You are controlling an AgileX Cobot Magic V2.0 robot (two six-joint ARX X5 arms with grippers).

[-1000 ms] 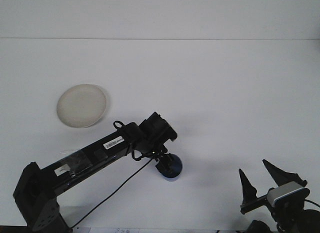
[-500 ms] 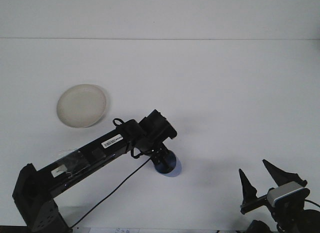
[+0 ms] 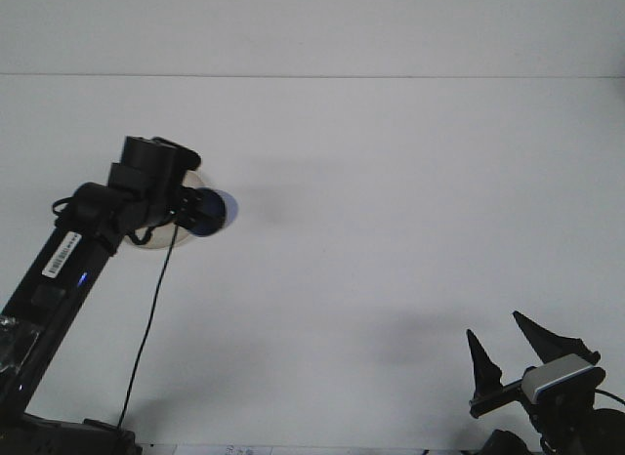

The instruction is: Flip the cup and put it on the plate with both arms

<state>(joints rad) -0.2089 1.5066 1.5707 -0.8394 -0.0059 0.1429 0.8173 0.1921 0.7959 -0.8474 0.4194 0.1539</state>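
Observation:
A blue cup (image 3: 211, 211) is held in my left gripper (image 3: 198, 213), which is shut on it. The cup hangs tilted on its side over the right edge of the white plate (image 3: 146, 244) at the left of the table. My left arm and wrist cover most of the plate, so only slivers of its rim show. I cannot tell whether the cup touches the plate. My right gripper (image 3: 508, 350) stands open near the front right corner, with nothing between its fingers, far from the cup.
The white table (image 3: 391, 211) runs back to a far edge at a pale wall. My left arm's cable (image 3: 146, 328) hangs down toward the front left.
My left arm has lifted the blue cup from the table's front middle and swung it left and back, over the plate. The right gripper has not moved.

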